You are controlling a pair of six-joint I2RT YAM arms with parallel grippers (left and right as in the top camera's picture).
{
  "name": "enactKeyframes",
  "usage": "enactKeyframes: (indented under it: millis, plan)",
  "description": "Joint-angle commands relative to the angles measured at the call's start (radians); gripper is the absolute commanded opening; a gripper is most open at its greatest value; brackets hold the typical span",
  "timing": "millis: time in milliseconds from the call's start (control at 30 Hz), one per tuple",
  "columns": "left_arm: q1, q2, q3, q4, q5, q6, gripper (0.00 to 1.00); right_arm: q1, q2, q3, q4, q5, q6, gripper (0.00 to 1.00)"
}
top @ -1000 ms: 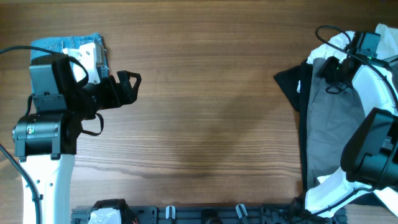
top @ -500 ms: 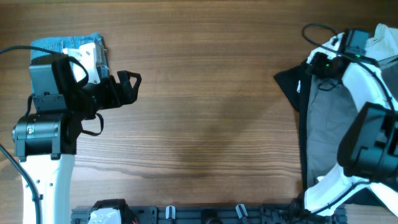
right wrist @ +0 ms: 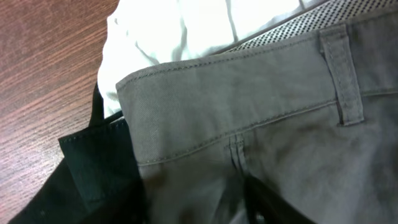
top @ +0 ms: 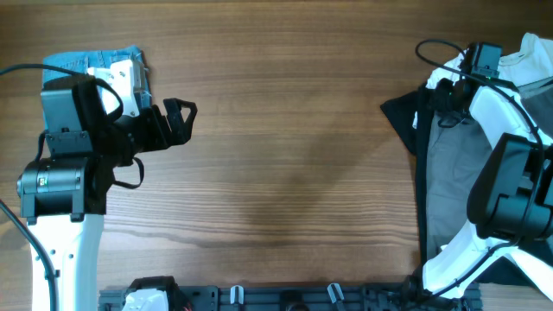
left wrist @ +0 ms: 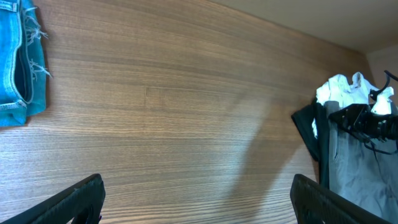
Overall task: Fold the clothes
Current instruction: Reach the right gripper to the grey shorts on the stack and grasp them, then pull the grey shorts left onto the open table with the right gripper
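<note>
One big wooden table (top: 285,130) fills most of what I see from above. Next biggest are the grey shorts (top: 454,181), and they lie at the right edge of the table. My right wrist camera looks right at their waistband, with its stitching and a belt loop. A black garment (top: 399,112) lies under the grey shorts and sticks out to the left of them in a point. A white garment (right wrist: 186,25) is bunched up just past the waistband, touching it. The light-blue denim shorts (top: 95,60) sit well apart from all this, in the far left corner, partly hidden by my left arm. My left gripper (top: 182,121) hangs over bare wood near the denim shorts, and its fingers (left wrist: 81,199) are spread wide with nothing between them. My right gripper (top: 445,97) is down at the top end of the grey shorts, by the waistband. I cannot tell if it is clenched on the cloth or loose
</note>
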State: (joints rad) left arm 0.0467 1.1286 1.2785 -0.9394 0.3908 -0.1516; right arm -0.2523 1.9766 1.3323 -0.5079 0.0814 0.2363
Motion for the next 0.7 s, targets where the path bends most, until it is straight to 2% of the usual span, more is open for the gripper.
enactKeyframes:
  millis: [0, 67, 100, 167, 433, 500, 567, 667]
  plan:
    - [-0.006, -0.002, 0.021, -0.001, 0.013, 0.009, 0.95, -0.004, 0.007, -0.005, -0.001, 0.032, 0.029, 0.45]
    - [-0.006, -0.002, 0.021, -0.001, 0.013, 0.009, 0.95, -0.004, 0.007, -0.005, 0.000, 0.032, 0.028, 0.35]
    - [-0.006, -0.002, 0.021, -0.001, 0.013, 0.009, 0.95, -0.004, 0.007, -0.005, -0.001, 0.032, 0.026, 0.21]
    - [-0.006, -0.002, 0.021, -0.001, 0.013, 0.009, 0.95, -0.004, 0.001, -0.005, -0.004, 0.031, 0.026, 0.04]
    - [-0.005, -0.011, 0.022, -0.001, 0.013, 0.009, 0.92, -0.011, -0.159, 0.035, -0.051, 0.013, 0.025, 0.04]
    - [-0.005, -0.029, 0.030, -0.001, 0.012, 0.009, 0.87, -0.011, -0.232, 0.076, -0.080, -0.069, 0.006, 0.04]
    - [-0.002, -0.048, 0.045, -0.001, 0.008, 0.009, 0.87, -0.005, -0.296, 0.120, -0.105, -0.151, -0.031, 0.04]
    - [0.014, -0.088, 0.093, 0.001, -0.026, 0.009, 0.87, 0.029, -0.390, 0.218, -0.160, -0.172, -0.039, 0.05]
